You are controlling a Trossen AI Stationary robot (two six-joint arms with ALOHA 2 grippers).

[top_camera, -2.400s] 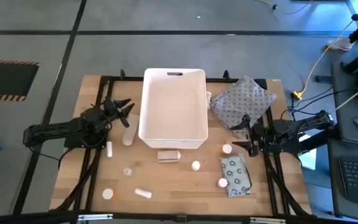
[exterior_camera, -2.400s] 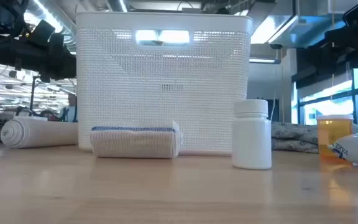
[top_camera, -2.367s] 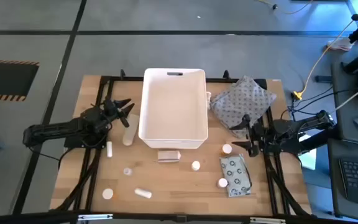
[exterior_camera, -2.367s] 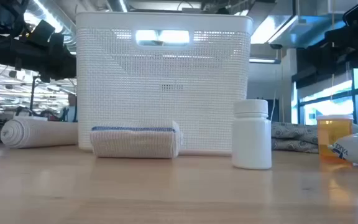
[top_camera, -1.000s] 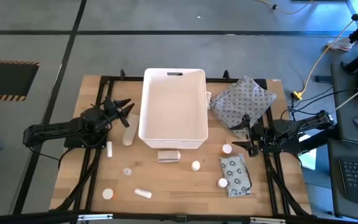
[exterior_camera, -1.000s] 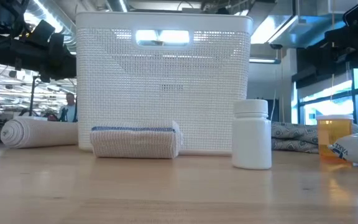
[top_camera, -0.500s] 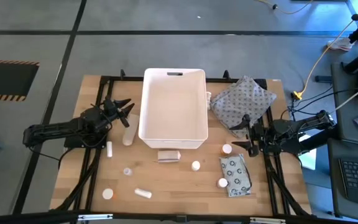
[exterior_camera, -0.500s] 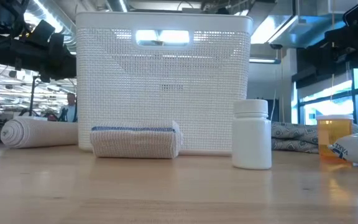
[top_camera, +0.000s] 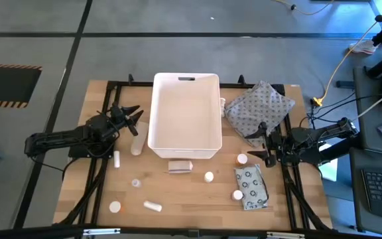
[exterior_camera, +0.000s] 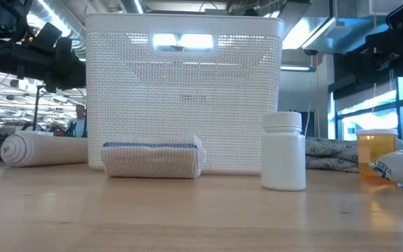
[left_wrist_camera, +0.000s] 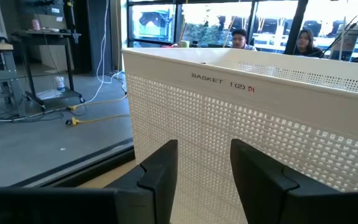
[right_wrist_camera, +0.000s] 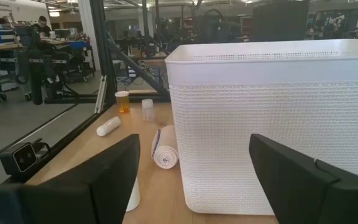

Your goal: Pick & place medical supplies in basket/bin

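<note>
The white basket (top_camera: 184, 123) stands mid-table, its meshed wall filling the low view (exterior_camera: 184, 94). Near its near side lie a tan bandage roll (top_camera: 179, 166) (exterior_camera: 152, 159), an upright white bottle (top_camera: 208, 176) (exterior_camera: 284, 161), a white-capped orange bottle and the ring-printed grey packet (top_camera: 251, 186). Another bandage roll (top_camera: 136, 143) lies at the basket's left side. Small vials and bottles (top_camera: 117, 158) (top_camera: 152, 206) lie at the near left. My left gripper (top_camera: 132, 118) (left_wrist_camera: 204, 168) is open left of the basket. My right gripper (top_camera: 260, 143) (right_wrist_camera: 194, 180) is open right of it.
A large grey dotted cloth bundle (top_camera: 260, 109) lies right of the basket, just beyond my right gripper. Black frame rails (top_camera: 105, 172) run along both table sides. People (left_wrist_camera: 238, 38) sit in the room beyond the table.
</note>
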